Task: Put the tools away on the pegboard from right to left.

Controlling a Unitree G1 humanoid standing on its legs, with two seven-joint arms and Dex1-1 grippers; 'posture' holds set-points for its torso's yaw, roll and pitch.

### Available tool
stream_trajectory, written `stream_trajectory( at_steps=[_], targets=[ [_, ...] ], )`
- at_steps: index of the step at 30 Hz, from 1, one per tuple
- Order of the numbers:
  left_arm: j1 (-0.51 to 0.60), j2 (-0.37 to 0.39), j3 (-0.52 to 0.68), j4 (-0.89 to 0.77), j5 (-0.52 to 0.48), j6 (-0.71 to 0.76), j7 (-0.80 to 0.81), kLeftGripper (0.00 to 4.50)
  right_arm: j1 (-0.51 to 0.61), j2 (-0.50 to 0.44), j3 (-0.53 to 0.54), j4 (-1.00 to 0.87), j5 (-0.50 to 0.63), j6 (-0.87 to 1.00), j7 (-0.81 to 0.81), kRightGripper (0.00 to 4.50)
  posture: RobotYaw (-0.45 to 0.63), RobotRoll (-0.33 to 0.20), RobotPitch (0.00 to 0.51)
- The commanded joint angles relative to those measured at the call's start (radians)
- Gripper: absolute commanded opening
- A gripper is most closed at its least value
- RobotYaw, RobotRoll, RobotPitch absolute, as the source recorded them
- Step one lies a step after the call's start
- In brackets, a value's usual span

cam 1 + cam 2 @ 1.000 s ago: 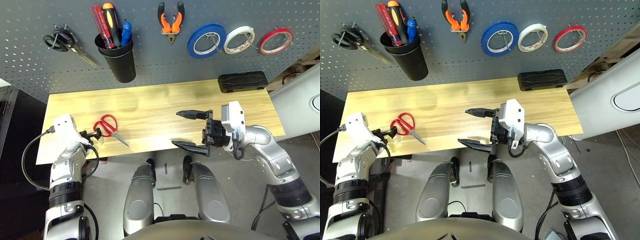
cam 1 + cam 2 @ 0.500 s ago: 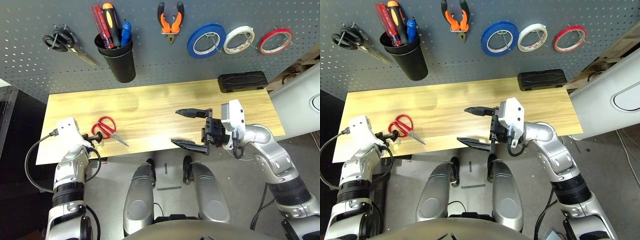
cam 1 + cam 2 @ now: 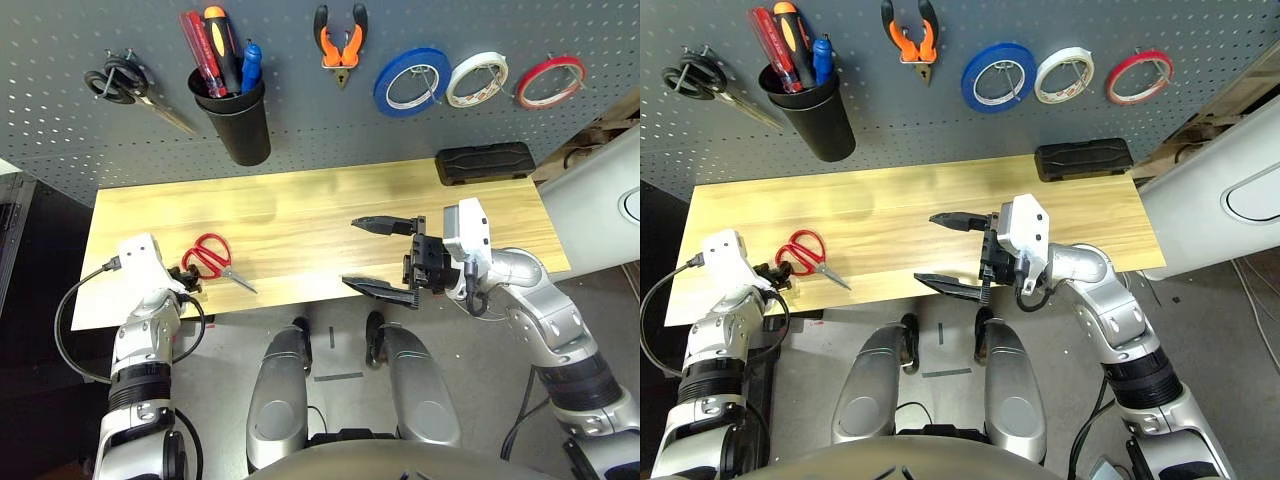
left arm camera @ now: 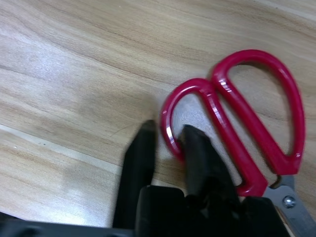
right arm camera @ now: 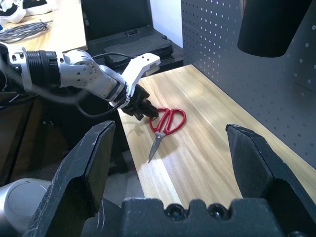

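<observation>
**Ana:** Left gripper (image 4: 165, 134) first: its two black fingers have drawn nearly together on the rim of one handle loop of the red-handled scissors (image 3: 213, 255), one finger inside the ring, the other outside. It looks like a pinch on that plastic rim, though the scissors lie flat on the table (image 3: 300, 215) near its left front corner, not yet lifted.

**Ben:** How will they handle from there?

**Ana:** Light and stiff, I'd judge, with smooth plastic loops that could slip. Held by one loop alone, the blades may swing down or pivot open at the screw. A hold at the loop suits hanging, since the other ring is free for a hook.

**Ben:** And further right?

**Ana:** On the pegboard (image 3: 300, 120) the black-handled scissors (image 3: 128, 84) hang far left, then the black cup (image 3: 236, 118) with several tools (image 3: 201, 45), the orange-handled pliers (image 3: 341, 42), and the red tape ring (image 3: 551, 80) at the far right.

**Ben:** The other arm?

**Ana:** Right gripper (image 3: 384, 258) hovers over the table's front edge, jaws spread wide, holding nothing.
</observation>
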Motion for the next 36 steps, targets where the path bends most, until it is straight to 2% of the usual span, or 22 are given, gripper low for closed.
stream_trajectory(
  at_steps=[1,12,20,27,36],
  targets=[
    [0.027,-0.014,-0.003,0.021,0.007,0.011,0.005,0.04,0.011,-0.014,0.0,-0.019,0.012,0.002,0.009,4.5,-0.04,0.0,0.317],
    [-0.016,-0.014,0.021,-0.049,-0.016,-0.031,0.003,0.04,-0.004,-0.024,-0.012,0.016,0.01,-0.015,0.018,4.5,-0.02,0.0,0.301],
    [-0.048,0.036,0.045,-0.303,-0.063,0.079,-0.026,0.04,-0.037,-0.107,-0.119,0.063,0.112,0.013,0.113,4.5,0.02,0.0,0.247],
    [-0.037,0.108,0.067,-0.479,-0.084,0.15,-0.066,0.04,-0.144,-0.178,-0.185,0.18,0.181,0.054,0.217,4.5,0.07,0.0,0.199],
    [0.007,0.185,0.166,-0.647,-0.109,0.185,-0.096,0.04,-0.258,-0.157,-0.273,0.263,0.271,0.122,0.219,4.5,0.11,0.0,0.145]
  ],
)
